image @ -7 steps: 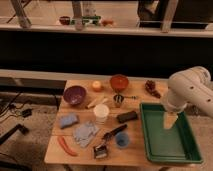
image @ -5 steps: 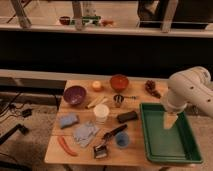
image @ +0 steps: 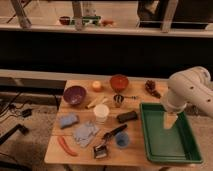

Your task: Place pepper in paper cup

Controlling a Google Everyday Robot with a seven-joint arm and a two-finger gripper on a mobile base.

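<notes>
Bulky white arm (image: 189,90) of smooth rounded shells; pale tan tool (image: 169,121) at its end, above the green tray (image: 172,147)

1. The white arm (image: 192,90) enters from the right edge of the frame, its bulky rounded joint at mid-height.
2. From that joint, a short link hangs downward.
3. The gripper (image: 170,121) points straight down, right of centre.

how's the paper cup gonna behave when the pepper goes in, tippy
The paper cup stands upright and looks light, so a sideways nudge would probably tip or slide it. The long, slim pepper would likely lean on its rim, adding leverage. The gripper hangs over the green tray, away from both.
</notes>
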